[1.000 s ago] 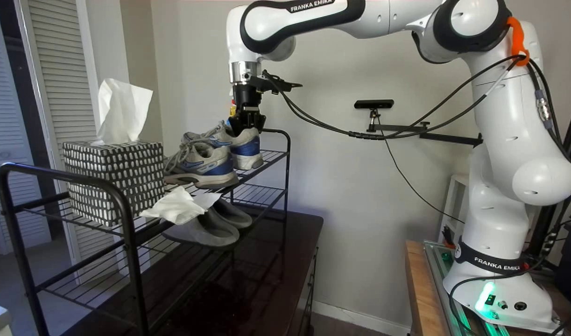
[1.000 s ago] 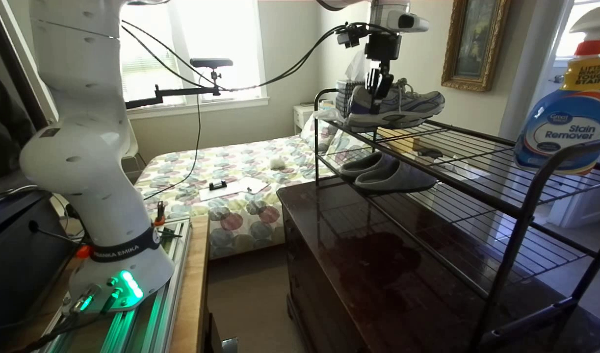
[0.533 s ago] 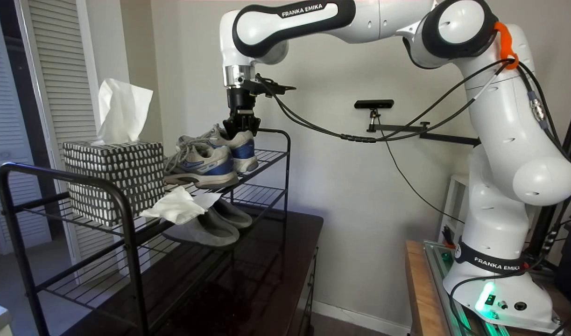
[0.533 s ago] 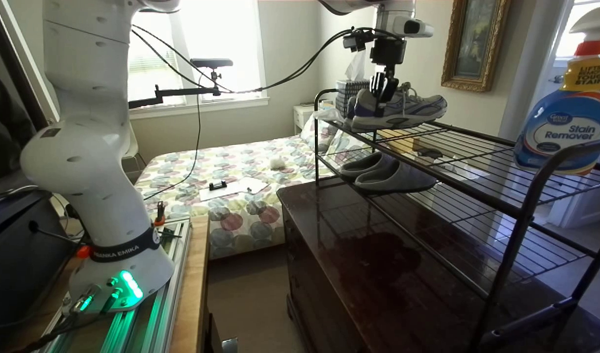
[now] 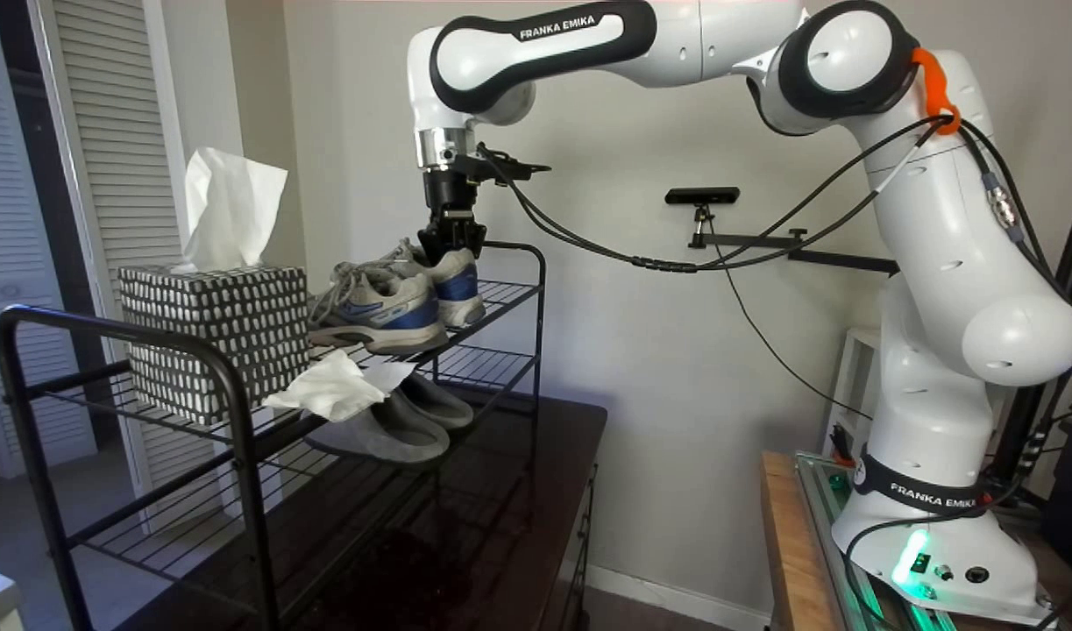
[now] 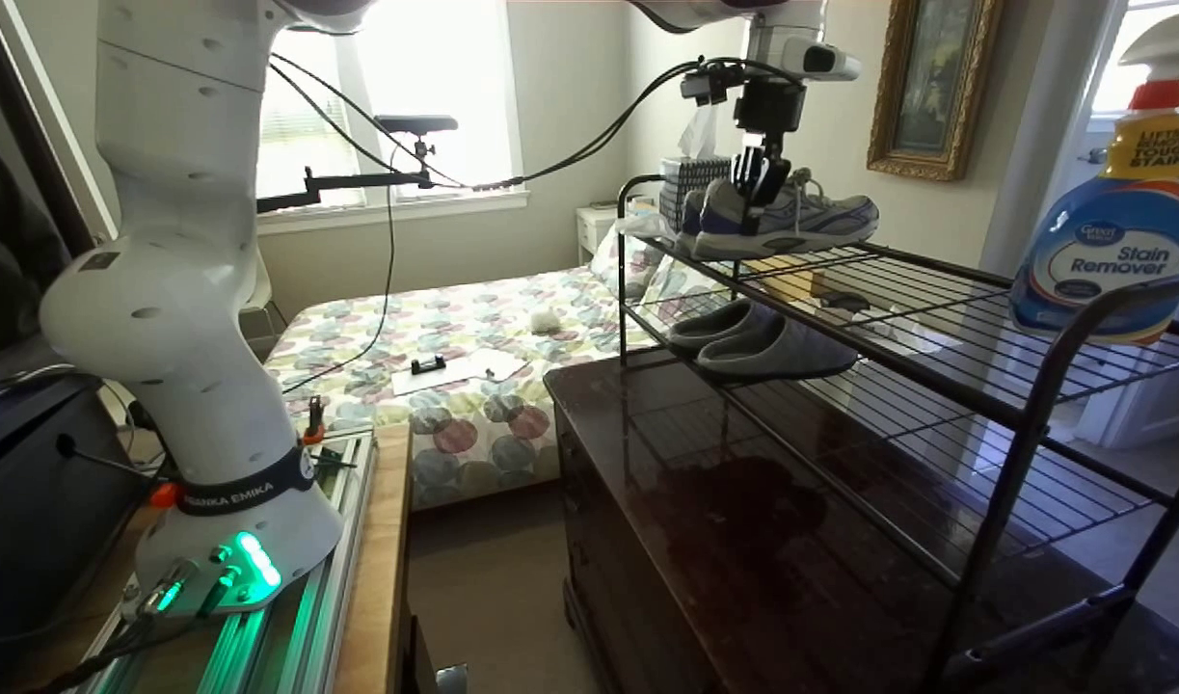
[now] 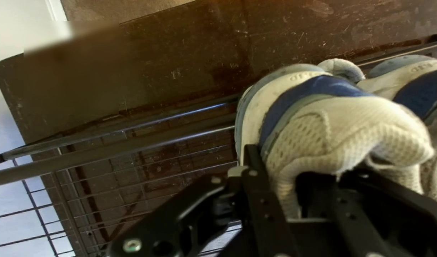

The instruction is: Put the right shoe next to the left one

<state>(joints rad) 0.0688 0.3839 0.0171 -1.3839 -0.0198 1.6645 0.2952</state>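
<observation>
The right shoe, grey and white with a blue heel, stands on the top shelf of the black wire rack, its sole at shelf level. The left shoe stands close beside it, toes pointing the same way; in one exterior view only its heel shows behind the right shoe. My gripper is at the right shoe's heel collar. In the wrist view, the gripper has one finger outside the right shoe and the other inside its opening, that tip hidden. The left shoe shows at the right edge.
A patterned tissue box and a loose tissue lie on the rack's top shelf. Grey flat shoes sit on the lower shelf. A stain remover bottle stands at the shelf's far end. The rack stands on a dark dresser.
My gripper and the right shoe have shifted slightly together and come down a little onto the shelf; the left shoe's heel now shows in an exterior view. The left shoe has not moved.
</observation>
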